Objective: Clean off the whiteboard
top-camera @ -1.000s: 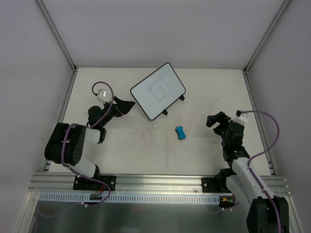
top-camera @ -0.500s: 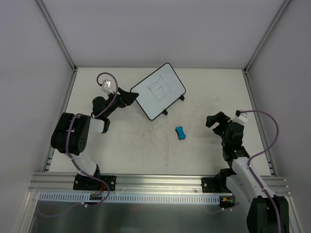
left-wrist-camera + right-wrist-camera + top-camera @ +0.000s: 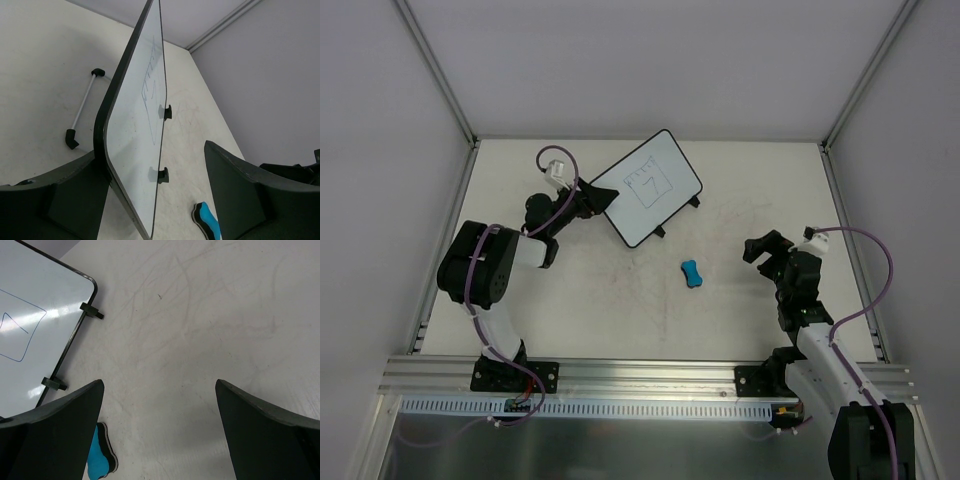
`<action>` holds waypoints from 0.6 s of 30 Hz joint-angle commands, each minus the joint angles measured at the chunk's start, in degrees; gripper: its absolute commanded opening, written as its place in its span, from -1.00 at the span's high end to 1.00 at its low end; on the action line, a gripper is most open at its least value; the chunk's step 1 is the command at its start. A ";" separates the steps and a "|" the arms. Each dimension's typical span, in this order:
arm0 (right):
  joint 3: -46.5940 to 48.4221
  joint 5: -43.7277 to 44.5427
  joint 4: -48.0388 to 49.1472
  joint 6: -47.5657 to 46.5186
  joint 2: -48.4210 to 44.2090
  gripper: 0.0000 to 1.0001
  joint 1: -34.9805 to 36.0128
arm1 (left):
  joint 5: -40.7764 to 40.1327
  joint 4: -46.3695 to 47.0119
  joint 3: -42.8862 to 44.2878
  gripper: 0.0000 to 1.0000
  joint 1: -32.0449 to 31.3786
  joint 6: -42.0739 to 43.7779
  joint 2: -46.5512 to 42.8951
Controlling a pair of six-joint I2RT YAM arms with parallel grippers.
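Note:
The whiteboard [image 3: 646, 187] has a black frame and thin marker lines, and lies skewed at the back middle of the table. My left gripper [image 3: 594, 197] is open, its jaws on either side of the board's near left corner. In the left wrist view the board [image 3: 137, 145] stands edge-on between the fingers [image 3: 55, 200], close against the left one. The blue eraser block [image 3: 691, 273] lies on the table in front of the board; it also shows in the left wrist view [image 3: 206, 221] and the right wrist view [image 3: 98, 456]. My right gripper [image 3: 767, 249] is open and empty, right of the eraser.
A white rod with black ends [image 3: 83, 107] lies on the table behind the board. The table [image 3: 620, 310] has faint scuff marks. Metal rails run along its left and right sides, with white walls around.
My left arm has swung right and forward, bringing its open gripper from left of the board onto the board's left corner. The board, the eraser and the right arm have not moved.

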 commanded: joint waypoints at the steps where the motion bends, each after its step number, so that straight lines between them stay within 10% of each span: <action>1: 3.11 -0.42 2.85 -0.53 0.11 -0.98 0.26 | -1.67 9.60 1.71 -0.43 -0.78 1.37 1.10; 18: 3.73 -1.21 2.33 -0.27 1.43 -0.98 0.44 | -1.50 13.64 1.80 0.30 -0.96 -0.82 5.85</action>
